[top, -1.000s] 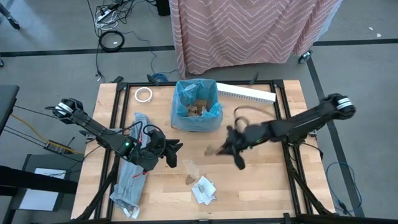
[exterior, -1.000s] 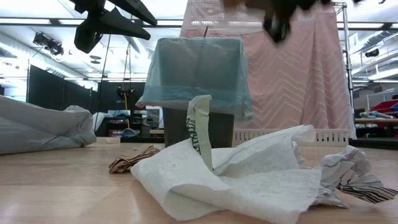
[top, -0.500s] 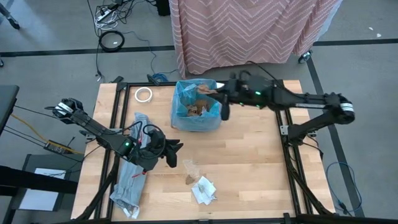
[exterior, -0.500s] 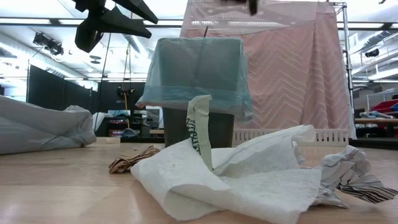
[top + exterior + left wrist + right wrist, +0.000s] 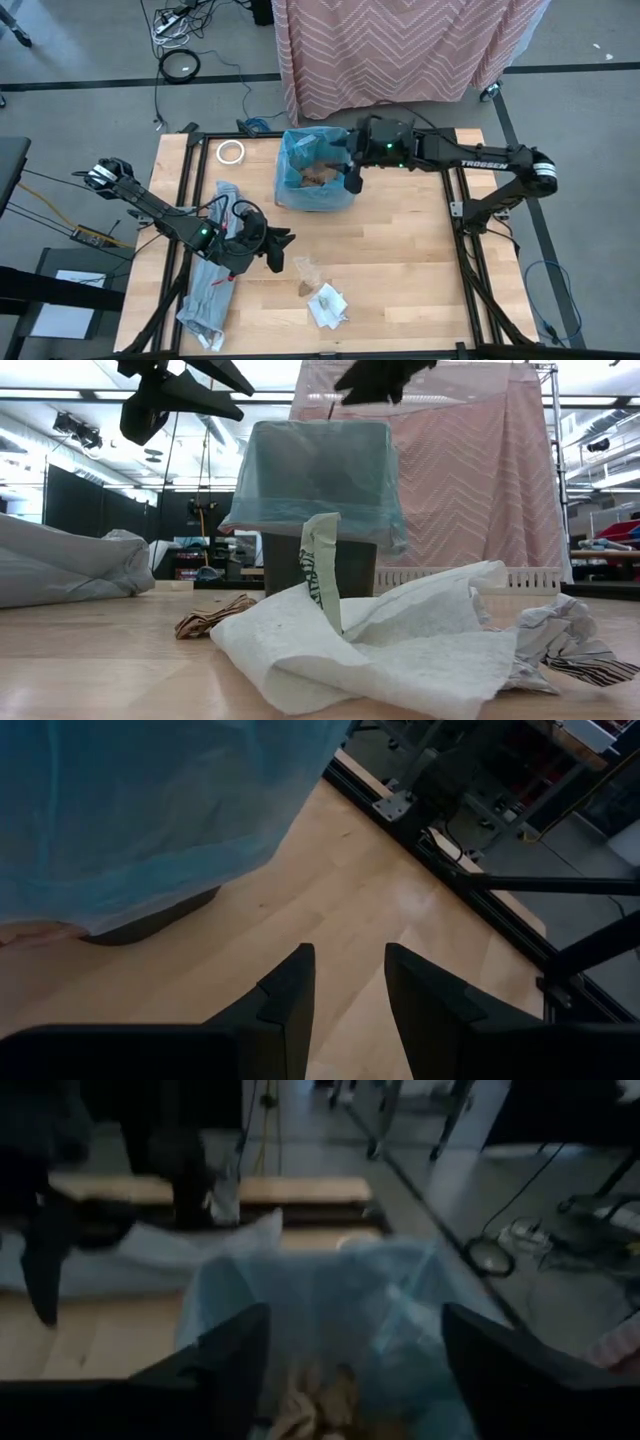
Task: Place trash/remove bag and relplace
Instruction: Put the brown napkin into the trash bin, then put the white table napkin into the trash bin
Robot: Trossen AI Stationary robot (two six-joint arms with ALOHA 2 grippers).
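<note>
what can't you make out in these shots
- Bin, low view: its inside and any trash in it are hidden by the blue bag.
- Trash in the bag, right wrist view: blurred, and cut off by the picture's edge between the open right gripper's fingers.
- Scraps, high view: too small to tell print or material.
- Left gripper, left wrist view: its fingers run off the picture's edge.

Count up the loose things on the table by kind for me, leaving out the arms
Bin with blue liner: 1
Tape roll: 1
Grey plastic bag: 1
White perforated strip: 1
White wrapper scraps: 1 clump
Brown paper scrap: 1
Total: 6
</note>
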